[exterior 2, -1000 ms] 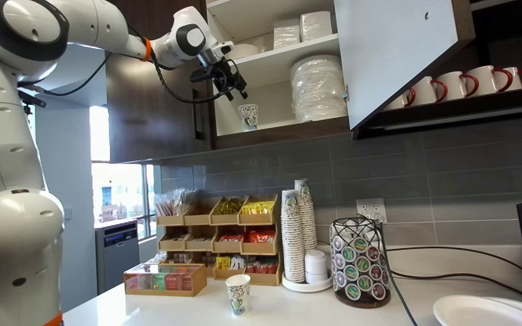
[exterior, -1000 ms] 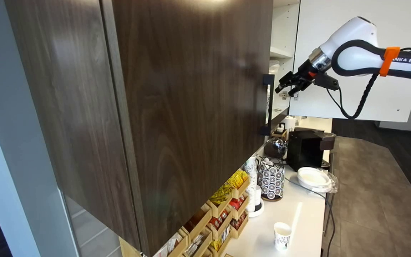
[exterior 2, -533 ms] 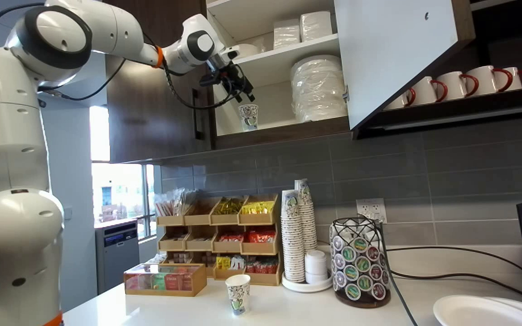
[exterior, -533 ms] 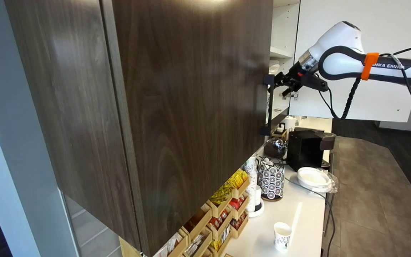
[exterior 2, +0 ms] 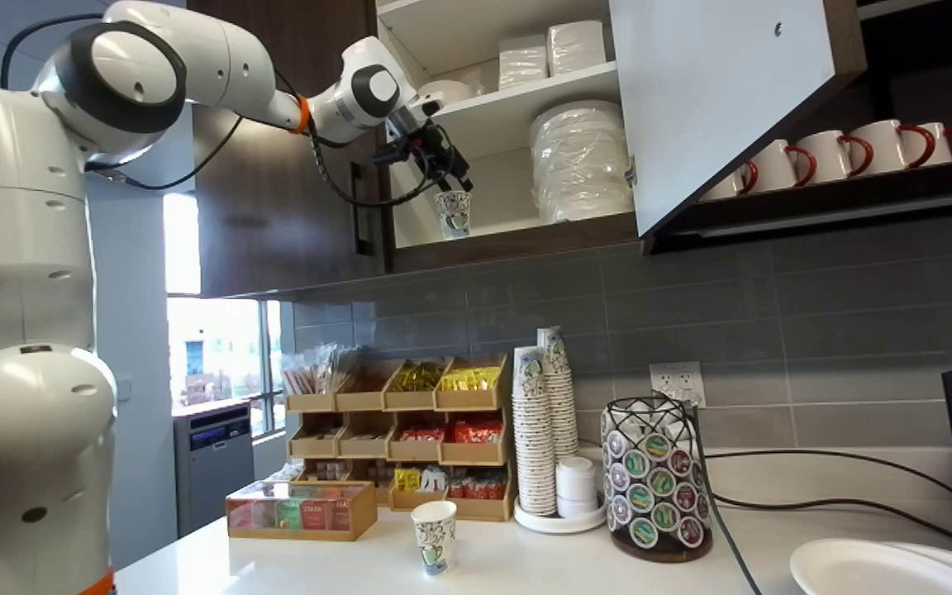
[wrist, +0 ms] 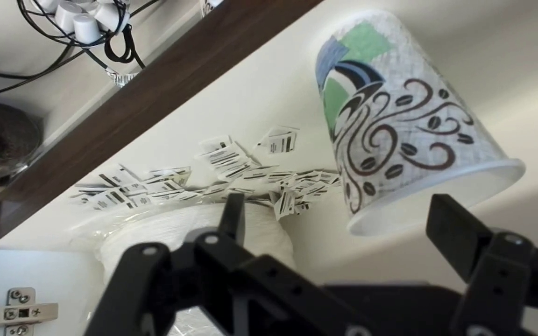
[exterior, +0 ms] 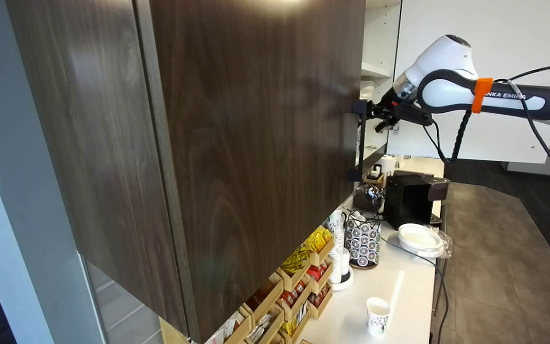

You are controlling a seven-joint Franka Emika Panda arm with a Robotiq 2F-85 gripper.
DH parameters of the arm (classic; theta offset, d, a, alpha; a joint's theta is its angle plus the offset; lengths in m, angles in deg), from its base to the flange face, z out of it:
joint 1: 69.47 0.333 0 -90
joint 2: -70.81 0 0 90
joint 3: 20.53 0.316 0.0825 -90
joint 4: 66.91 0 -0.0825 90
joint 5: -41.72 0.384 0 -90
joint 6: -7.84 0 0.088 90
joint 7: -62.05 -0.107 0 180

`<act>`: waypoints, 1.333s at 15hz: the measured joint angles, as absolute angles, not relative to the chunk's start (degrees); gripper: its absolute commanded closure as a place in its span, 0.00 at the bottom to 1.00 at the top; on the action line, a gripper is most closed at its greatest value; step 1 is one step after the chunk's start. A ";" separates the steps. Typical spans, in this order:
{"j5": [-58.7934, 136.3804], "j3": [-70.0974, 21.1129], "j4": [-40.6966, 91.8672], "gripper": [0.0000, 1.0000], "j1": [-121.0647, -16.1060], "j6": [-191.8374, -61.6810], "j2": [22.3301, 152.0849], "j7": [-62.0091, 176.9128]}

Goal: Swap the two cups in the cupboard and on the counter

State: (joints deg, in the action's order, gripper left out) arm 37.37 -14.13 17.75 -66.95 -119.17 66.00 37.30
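Observation:
A white paper cup (exterior 2: 454, 218) with a coffee-swirl print stands upright on the bottom shelf of the open cupboard (exterior 2: 517, 241). The same cup shows large in the wrist view (wrist: 395, 116), its rim toward my jaws. A second, matching cup (exterior 2: 435, 541) stands upright on the white counter (exterior 2: 344, 570); it also shows in an exterior view (exterior: 377, 316). My gripper (wrist: 338, 214) is open and empty, with its fingertips near and just above the shelf cup's rim; it also shows in both exterior views (exterior 2: 458, 187) (exterior: 374, 123). Whether a finger touches the rim cannot be told.
Wrapped plates (exterior 2: 579, 161) and loose paper packets (wrist: 231, 161) lie in the cupboard. The open door (exterior 2: 716, 91) stands to its right and a closed dark door (exterior 2: 278, 182) to its left. Cup stacks (exterior 2: 534, 438), a pod holder (exterior 2: 658, 487) and a snack rack (exterior 2: 418, 438) stand on the counter.
The arm has moved toward the cupboard and downward, bringing the open gripper close to the rim of the shelf cup. Both cups have stayed in place.

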 measured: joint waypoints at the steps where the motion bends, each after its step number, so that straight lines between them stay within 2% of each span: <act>1: 37.24 -14.13 17.75 0.25 -66.95 -119.11 66.15 37.29; 2: 37.22 -14.13 17.75 0.26 -66.94 -118.92 66.24 37.29; 11: 37.22 -14.67 17.72 0.96 -67.26 -111.83 65.73 37.56; 13: 37.51 -15.29 17.82 1.00 -67.58 -111.55 64.96 38.48; 20: 46.37 -20.27 21.78 0.99 -68.02 -111.55 57.89 45.80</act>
State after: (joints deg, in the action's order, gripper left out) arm 46.37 -20.27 21.78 -68.02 -111.55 57.89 45.80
